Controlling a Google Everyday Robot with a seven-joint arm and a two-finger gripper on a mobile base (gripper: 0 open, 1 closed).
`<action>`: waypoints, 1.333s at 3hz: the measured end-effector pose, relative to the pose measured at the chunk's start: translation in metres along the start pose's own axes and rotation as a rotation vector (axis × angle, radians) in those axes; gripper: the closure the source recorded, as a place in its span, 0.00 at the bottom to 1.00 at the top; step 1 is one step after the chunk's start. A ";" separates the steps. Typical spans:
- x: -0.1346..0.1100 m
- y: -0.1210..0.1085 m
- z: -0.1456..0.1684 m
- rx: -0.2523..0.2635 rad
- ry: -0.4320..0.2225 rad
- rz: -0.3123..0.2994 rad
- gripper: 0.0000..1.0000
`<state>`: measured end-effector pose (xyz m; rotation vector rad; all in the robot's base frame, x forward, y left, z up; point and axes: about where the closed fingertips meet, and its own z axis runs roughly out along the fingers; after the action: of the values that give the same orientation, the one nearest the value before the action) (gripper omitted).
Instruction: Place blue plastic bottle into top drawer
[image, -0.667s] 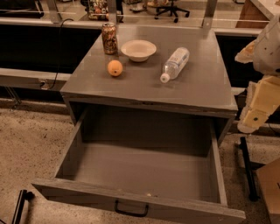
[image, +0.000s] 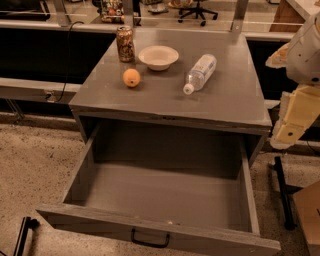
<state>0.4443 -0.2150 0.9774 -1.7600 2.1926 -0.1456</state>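
The blue plastic bottle (image: 200, 73) lies on its side on the grey cabinet top, white cap pointing toward the front, to the right of the white bowl. The top drawer (image: 160, 190) is pulled fully open below it and is empty, with its small black handle (image: 150, 240) on the front panel. My gripper (image: 292, 120) hangs at the right edge of the view, beside the cabinet's right front corner, apart from the bottle and holding nothing that I can see.
A white bowl (image: 158, 56), a brown drink can (image: 125, 44) and an orange (image: 131, 77) stand on the cabinet top (image: 230, 102) left of the bottle. A black stand (image: 282, 195) is on the floor at the right. A shelf rail runs behind.
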 end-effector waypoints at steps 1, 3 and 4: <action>-0.015 -0.011 0.012 0.038 -0.012 -0.109 0.00; -0.022 -0.022 0.020 0.051 0.052 -0.234 0.00; -0.032 -0.052 0.032 0.106 0.152 -0.486 0.00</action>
<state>0.5087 -0.1922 0.9680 -2.2462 1.7656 -0.5113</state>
